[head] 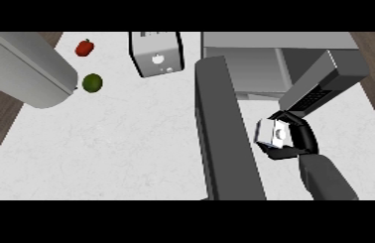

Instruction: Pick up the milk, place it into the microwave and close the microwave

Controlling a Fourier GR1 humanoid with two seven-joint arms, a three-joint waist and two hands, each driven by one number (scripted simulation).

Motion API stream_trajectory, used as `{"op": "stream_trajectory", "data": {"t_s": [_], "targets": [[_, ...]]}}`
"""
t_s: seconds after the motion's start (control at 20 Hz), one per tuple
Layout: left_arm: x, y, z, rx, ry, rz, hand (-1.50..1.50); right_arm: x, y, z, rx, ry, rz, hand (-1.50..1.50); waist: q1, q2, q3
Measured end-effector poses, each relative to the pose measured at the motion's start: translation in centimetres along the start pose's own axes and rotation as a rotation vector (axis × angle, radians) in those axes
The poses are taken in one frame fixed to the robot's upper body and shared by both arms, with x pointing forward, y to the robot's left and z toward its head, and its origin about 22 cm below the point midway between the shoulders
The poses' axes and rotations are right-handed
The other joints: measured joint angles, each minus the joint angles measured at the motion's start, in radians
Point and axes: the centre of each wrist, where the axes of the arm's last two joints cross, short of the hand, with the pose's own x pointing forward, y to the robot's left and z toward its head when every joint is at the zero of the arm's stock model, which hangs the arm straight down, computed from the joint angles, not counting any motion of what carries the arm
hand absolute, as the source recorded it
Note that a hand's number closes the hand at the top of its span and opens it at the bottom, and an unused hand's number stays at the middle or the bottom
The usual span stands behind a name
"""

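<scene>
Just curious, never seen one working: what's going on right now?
Right hand curled round milk, outside the open microwave. Left hand out of view. Open door beside the milk.

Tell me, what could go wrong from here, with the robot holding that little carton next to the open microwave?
1. The right hand is curled round the milk just outside the microwave; the carton might clip the cavity's front edge going in.
2. The open door stands close on the hand's left side, so the arm could bump it.
3. The carton looks tilted in the fingers and may not land upright.
</scene>
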Motion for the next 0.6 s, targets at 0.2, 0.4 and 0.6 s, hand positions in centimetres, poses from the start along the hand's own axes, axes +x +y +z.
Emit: {"op": "stream_trajectory", "data": {"t_s": [0.2,0.4,0.6], "targets": [[0.2,0.5,0.3,0.017,0.004,-0.007,-1.5,0.9,1.4,-1.8,0.047,-0.048,-0.031,1.5,-0.008,-0.004,-0.001],[0.1,0.8,0.6,0.03,0.013,-0.012,-1.5,2.1,2.7,-3.1,0.07,-0.096,-0.048,1.5,-0.015,-0.006,-0.002],[0.0,0.8,1.0,0.035,0.017,-0.009,-1.5,4.4,4.0,-5.5,0.058,-0.126,-0.036,1.5,-0.016,-0.007,-0.002]]}}
